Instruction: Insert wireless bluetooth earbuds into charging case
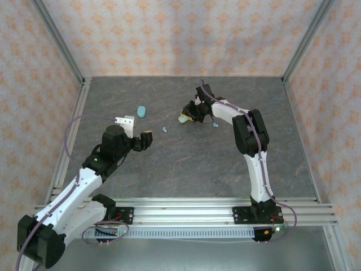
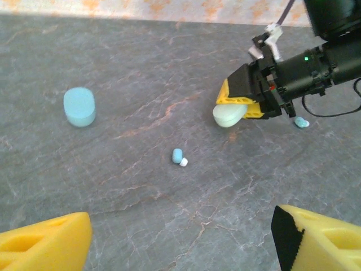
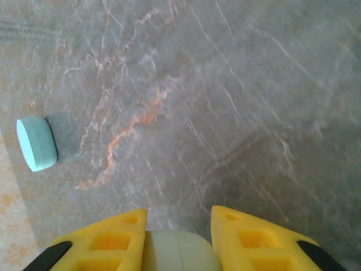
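Clamping the mint case (image 2: pixel 228 116) between its fingers, the right claw (image 2: pixel 240 107) holds it low near the middle of the tabletop's (image 2: pixel 141 68) far edge, probably to set it down and let go. The left claw (image 2: pixel 180 248) hangs with jaws apart, aimed at a blue earbud (image 2: pixel 177 154) and a white earbud (image 2: pixel 183 162) lying touching nearer the centre; another blue earbud (image 2: pixel 302 122) lies beside the right claw, the blue case (image 2: pixel 79 106), likely the left claw's next pick, further left.
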